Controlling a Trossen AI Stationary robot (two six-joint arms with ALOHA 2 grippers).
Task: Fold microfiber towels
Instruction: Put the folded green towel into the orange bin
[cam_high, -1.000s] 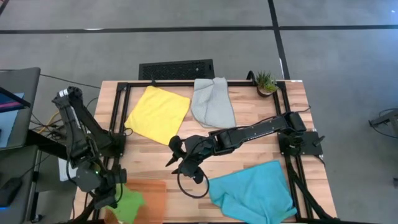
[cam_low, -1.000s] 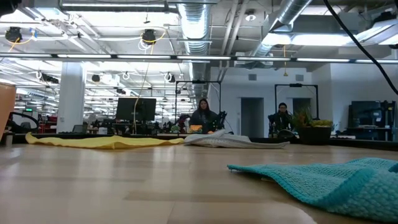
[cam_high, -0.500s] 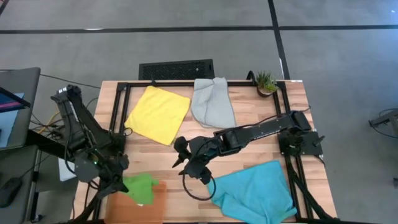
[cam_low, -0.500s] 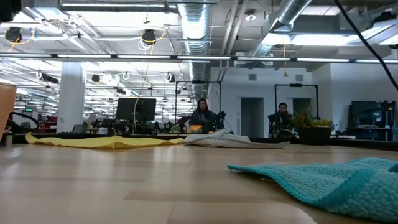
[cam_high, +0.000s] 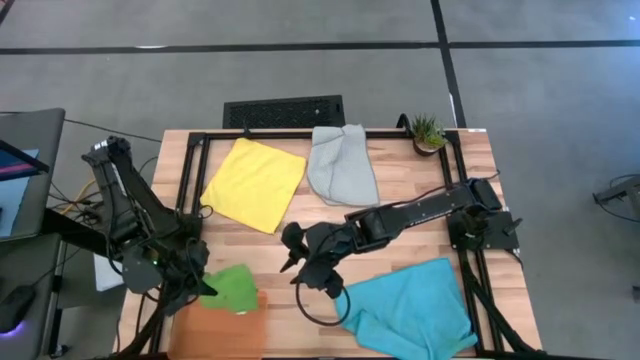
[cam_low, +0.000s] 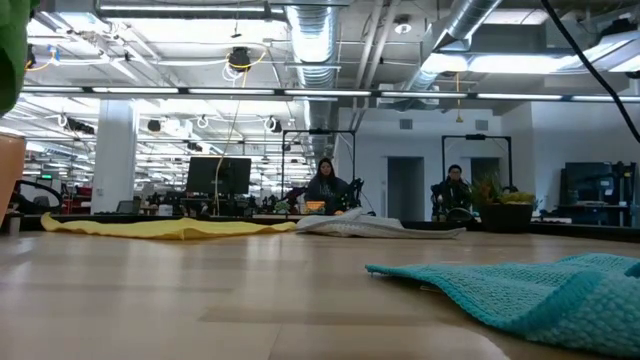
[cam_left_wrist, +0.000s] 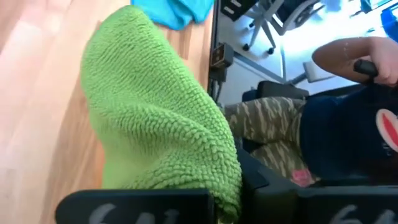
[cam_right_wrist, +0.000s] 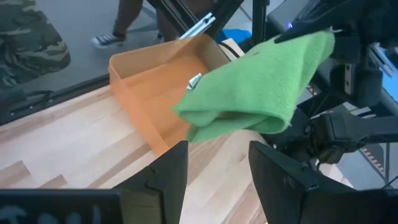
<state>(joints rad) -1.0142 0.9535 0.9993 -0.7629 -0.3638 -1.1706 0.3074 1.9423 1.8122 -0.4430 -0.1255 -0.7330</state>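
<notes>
My left gripper (cam_high: 200, 286) is shut on the green towel (cam_high: 232, 288) and holds it in the air above the orange tray (cam_high: 215, 325) at the table's near left. The towel fills the left wrist view (cam_left_wrist: 155, 124) and shows in the right wrist view (cam_right_wrist: 255, 81). My right gripper (cam_high: 288, 250) is open and empty at mid table, its fingers pointing toward the green towel. The yellow towel (cam_high: 255, 182) and the grey towel (cam_high: 342, 165) lie flat at the far side. The turquoise towel (cam_high: 410, 305) lies rumpled at the near right. My left gripper holds the green towel by one end (cam_right_wrist: 320, 40); the bunched cloth itself covers the fingers, so the exact hold does not show. The towel is lifted clear of the tray, doubled over, and droops slack away from the gripper, toward the table's right.
A small potted plant (cam_high: 428, 132) stands at the far right corner. A black frame (cam_high: 300, 135) runs around the table top. Bare wood lies between the towels at mid table. A person in camouflage trousers (cam_left_wrist: 273, 124) is beside the table's near left.
My left gripper has gone toward the table's far and right side with the green towel, which has come from over the tray's near left end and now hangs over its far end. My right gripper has shifted slightly toward the near right.
</notes>
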